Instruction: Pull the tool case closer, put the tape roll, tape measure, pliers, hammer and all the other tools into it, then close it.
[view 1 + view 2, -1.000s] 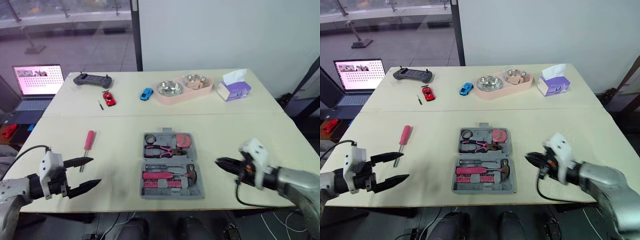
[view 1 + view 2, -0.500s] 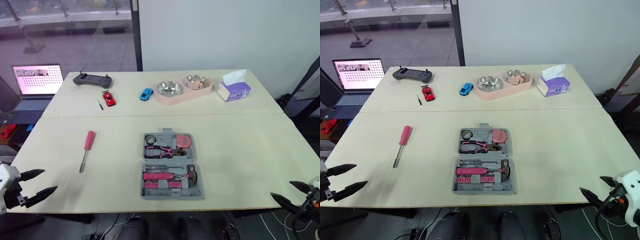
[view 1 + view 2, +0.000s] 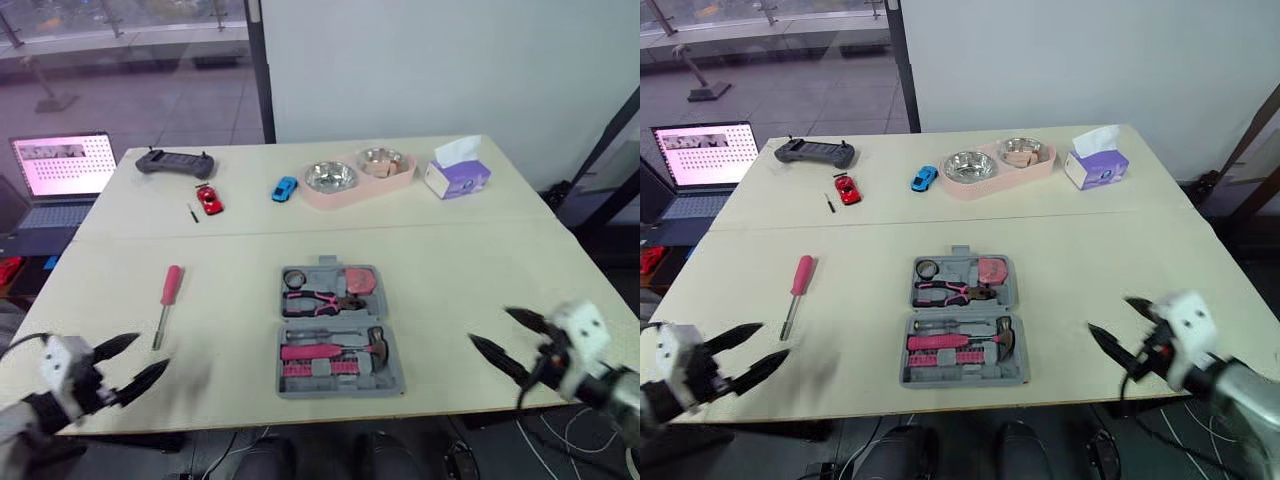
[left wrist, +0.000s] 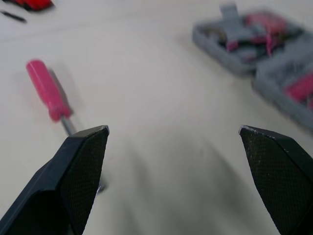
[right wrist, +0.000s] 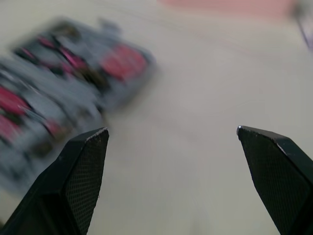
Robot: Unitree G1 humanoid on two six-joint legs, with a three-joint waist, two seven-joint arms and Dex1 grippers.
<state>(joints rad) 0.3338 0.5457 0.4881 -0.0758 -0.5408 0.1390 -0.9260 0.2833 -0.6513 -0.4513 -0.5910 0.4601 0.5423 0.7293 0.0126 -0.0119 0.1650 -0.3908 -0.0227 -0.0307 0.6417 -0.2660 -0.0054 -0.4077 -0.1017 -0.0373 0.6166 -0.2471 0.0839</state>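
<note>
Tool case (image 3: 338,328) lies open, pliers (image 3: 318,300) and hammer (image 3: 340,349) inside; pink screwdriver (image 3: 170,290) well left of case, outside it; left gripper (image 3: 152,350) short of screwdriver, fingers spread wide, empty; right gripper (image 3: 488,325) right of case, spread wide, empty.

You have the open grey plastic tool case (image 3: 335,318) centred on the cream table (image 3: 480,270), pink-handled screwdriver (image 3: 168,295) to its left, pink double-bowl tray (image 3: 360,191) and purple tissue box (image 3: 458,178) behind it.
</note>
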